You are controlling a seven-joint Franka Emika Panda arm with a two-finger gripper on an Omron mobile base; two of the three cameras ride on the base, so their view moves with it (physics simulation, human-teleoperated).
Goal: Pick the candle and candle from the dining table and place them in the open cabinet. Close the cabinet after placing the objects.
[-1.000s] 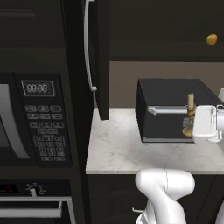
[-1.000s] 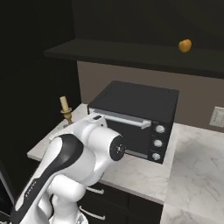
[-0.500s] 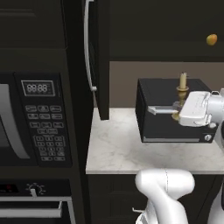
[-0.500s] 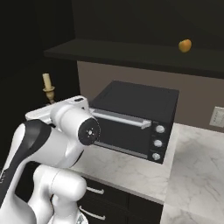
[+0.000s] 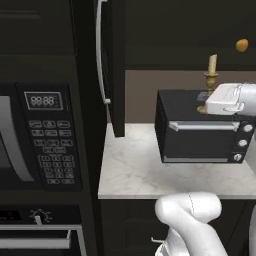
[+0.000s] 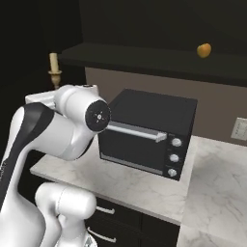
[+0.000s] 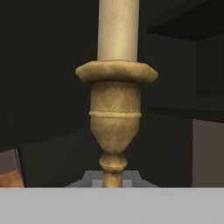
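The pincer [image 5: 204,101] is clamped narrow on the stem of the candle [image 5: 212,70], holding it upright at right of the left base frame, above the toaster oven [image 5: 200,130]. The taper is smooth and cream; its brass holder [image 7: 114,113] has a flat collar and a turned, tapering cup. The boxy black oven sits on a veined marble surface [image 5: 130,170]. The cabinet [image 5: 112,65] door stands open at upper centre.

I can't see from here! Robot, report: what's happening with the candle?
Gripper shut on thin cream taper candle in brass candlestick, upright. Carried high, above black toaster oven. Dark cabinet door open to the left. Round orange fruit up in cabinet.
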